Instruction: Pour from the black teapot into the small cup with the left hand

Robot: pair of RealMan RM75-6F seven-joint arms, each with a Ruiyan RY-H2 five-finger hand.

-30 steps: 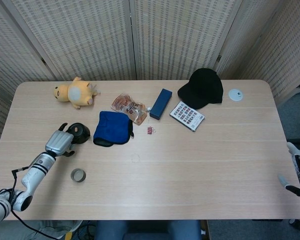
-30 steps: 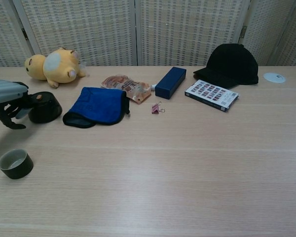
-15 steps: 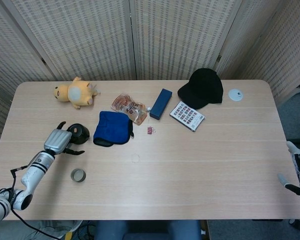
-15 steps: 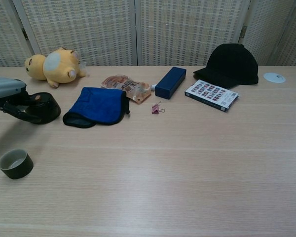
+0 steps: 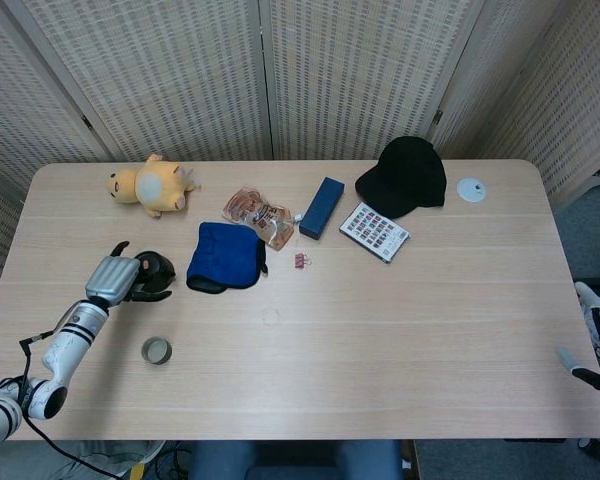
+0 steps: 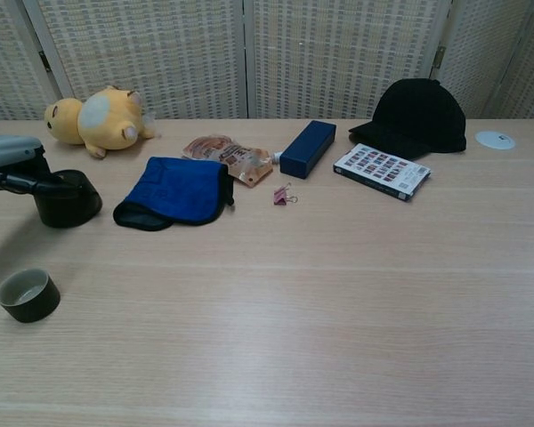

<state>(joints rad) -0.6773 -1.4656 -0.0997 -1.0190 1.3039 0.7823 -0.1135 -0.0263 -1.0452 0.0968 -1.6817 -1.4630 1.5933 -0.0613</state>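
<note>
Head and chest views of the table. The left hand [image 5: 115,277] lies at 9 o'clock of the table [image 5: 400,330], its fingers [image 6: 22,183] wrapped around the teapot [image 6: 67,197], which it grips; whether the teapot is lifted off the surface cannot be told. The cup [image 5: 157,350] stands apart from the teapot, at 6 o'clock of it, well back from the front edge. A blue cloth [image 5: 225,256] lies just beside the teapot at 3 o'clock; a plush toy [image 5: 148,185] lies at 12 o'clock of it. Farther toward 3 o'clock: a snack packet [image 5: 258,212], a pink clip [image 5: 301,261], a blue box [image 5: 321,208], a booklet [image 5: 374,231], a black cap [image 5: 405,176] and a white disc [image 5: 470,189]. The right hand [image 5: 598,340] shows only partly at the table's 4 o'clock edge; it is open.
</note>
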